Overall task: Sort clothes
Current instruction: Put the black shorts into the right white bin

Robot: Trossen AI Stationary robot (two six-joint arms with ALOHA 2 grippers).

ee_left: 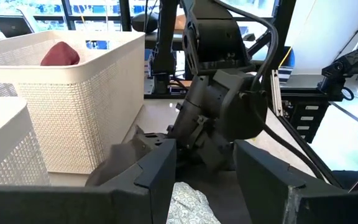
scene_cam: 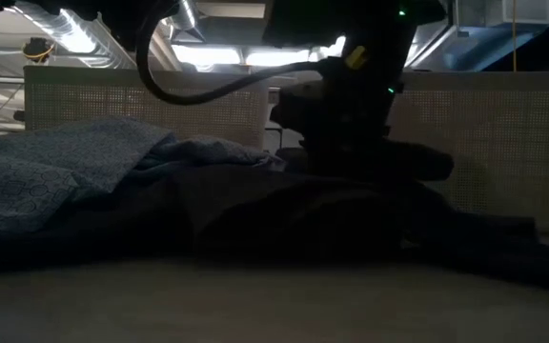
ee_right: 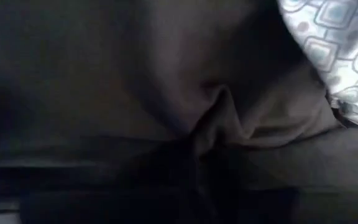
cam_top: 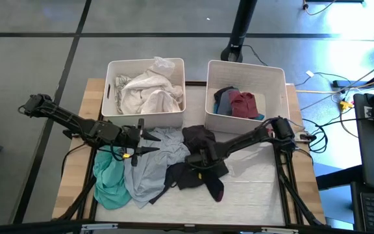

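2 bins (cam_top: 111, 91), 3 loose garments (cam_top: 149, 170), 2 hands (cam_top: 197, 160).

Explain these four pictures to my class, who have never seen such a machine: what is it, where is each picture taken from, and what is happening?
Two dark robot arms sort clothes at a wooden table. One picture looks straight down, one level across the tabletop, and one from each wrist. Two white rectangular plastic bins stand at the back: the left bin holds white fabric, the right bin holds dark red and blue pieces. A teal-green garment, a pale grey-blue garment and a black garment lie loose. The right hand presses into the black garment, seemingly closing on it. The left hand hovers open, empty.
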